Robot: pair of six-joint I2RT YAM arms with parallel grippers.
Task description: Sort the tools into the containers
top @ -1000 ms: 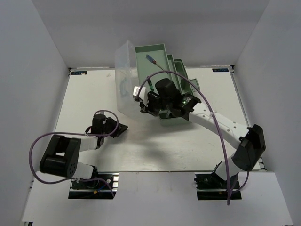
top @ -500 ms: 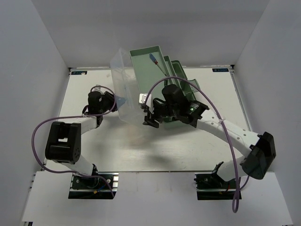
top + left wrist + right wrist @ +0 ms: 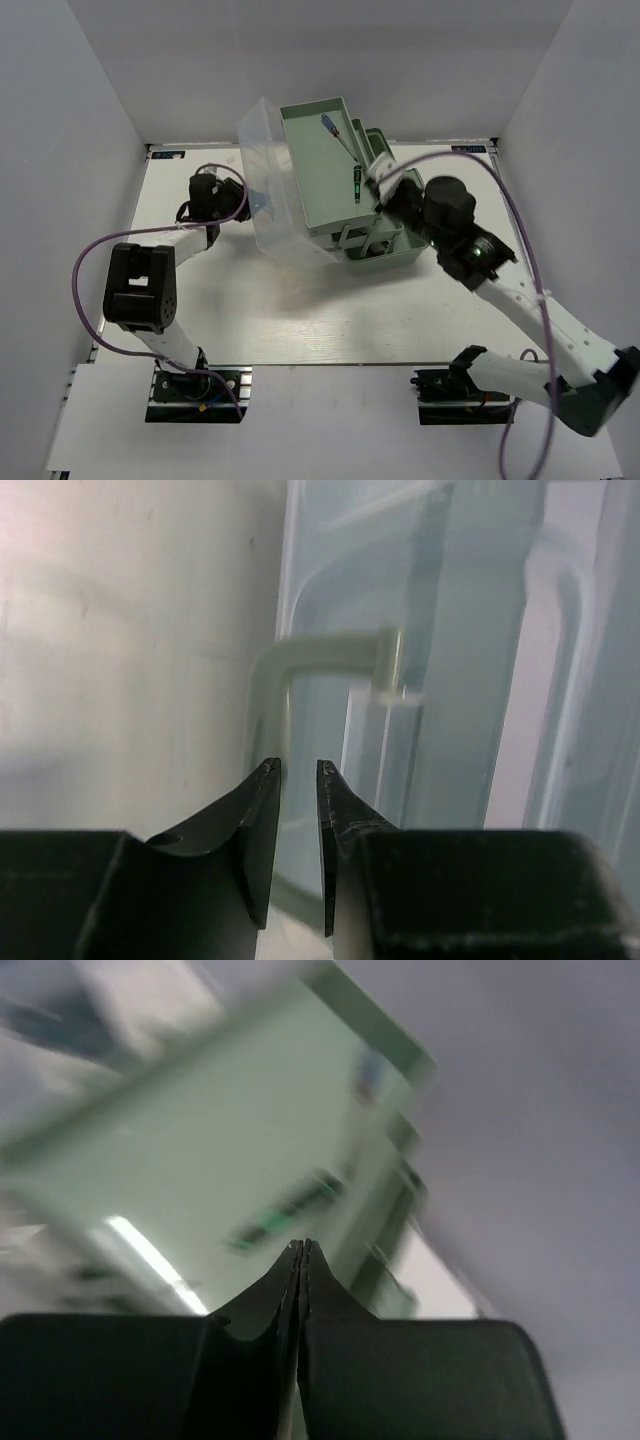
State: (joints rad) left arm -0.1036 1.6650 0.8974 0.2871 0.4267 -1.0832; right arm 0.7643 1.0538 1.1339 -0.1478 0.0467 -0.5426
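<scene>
Thin blue-handled screwdriver (image 3: pixel 330 124) is lying in the upper pale mint-green rectangular plastic tray (image 3: pixel 310 175). Its handle is sitting at the far end and its shaft is running diagonally toward the near right. A short dark screwdriver with green on its handle (image 3: pixel 356 186) is lying in the same tray near the right wall, long axis running roughly far-to-near. The tray is sitting tilted above the lower mint-green trays (image 3: pixel 380 258). The clear plastic lid (image 3: pixel 268 190) is standing open on the left.

Left pincer (image 3: pixel 248 207) is pointing at the lid. In the wrist view the left pincer (image 3: pixel 298 770) is showing only a narrow slit between its fingers (image 3: pixel 255 850), with nothing visibly between the tips. A pale bent handle (image 3: pixel 300 655) on the lid is sitting just beyond them.

Right pincer (image 3: pixel 380 188) is hovering at the right edge of the trays. Its wrist view is blurred, but the right pincer (image 3: pixel 300 1248) is showing its jaws pressed together on nothing.

White tabletop (image 3: pixel 420 300) is carrying the toolbox. White walls (image 3: pixel 600 100) are enclosing three sides.
</scene>
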